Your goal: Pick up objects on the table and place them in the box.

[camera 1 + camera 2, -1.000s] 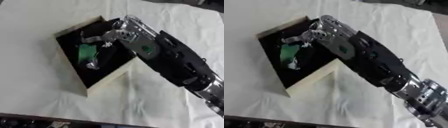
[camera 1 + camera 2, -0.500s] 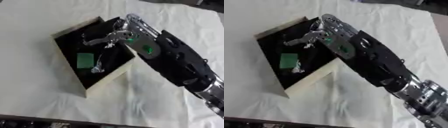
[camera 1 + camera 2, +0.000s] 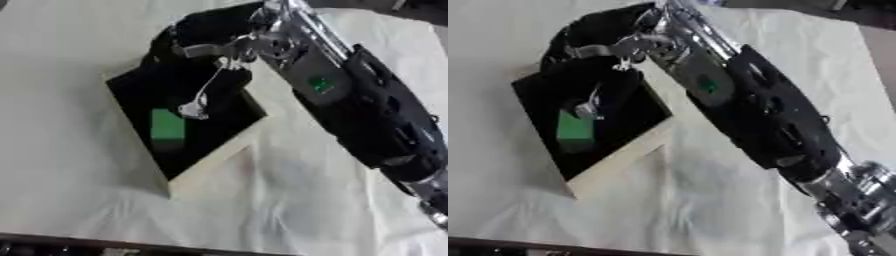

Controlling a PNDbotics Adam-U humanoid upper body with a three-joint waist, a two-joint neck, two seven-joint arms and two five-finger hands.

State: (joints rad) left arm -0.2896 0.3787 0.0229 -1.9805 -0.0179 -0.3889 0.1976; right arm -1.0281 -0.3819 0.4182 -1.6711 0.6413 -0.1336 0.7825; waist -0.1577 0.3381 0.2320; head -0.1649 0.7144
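We see a green block (image 3: pixel 167 125) lying flat on the black floor of the box (image 3: pixel 213 160), left of centre, with the right hand's silver fingertips (image 3: pixel 193 108) just beside its upper right corner. Above and to the right, the right hand (image 3: pixel 229 48) reaches down into the box; its fingers (image 3: pixel 199 49) look loosely spread and empty.
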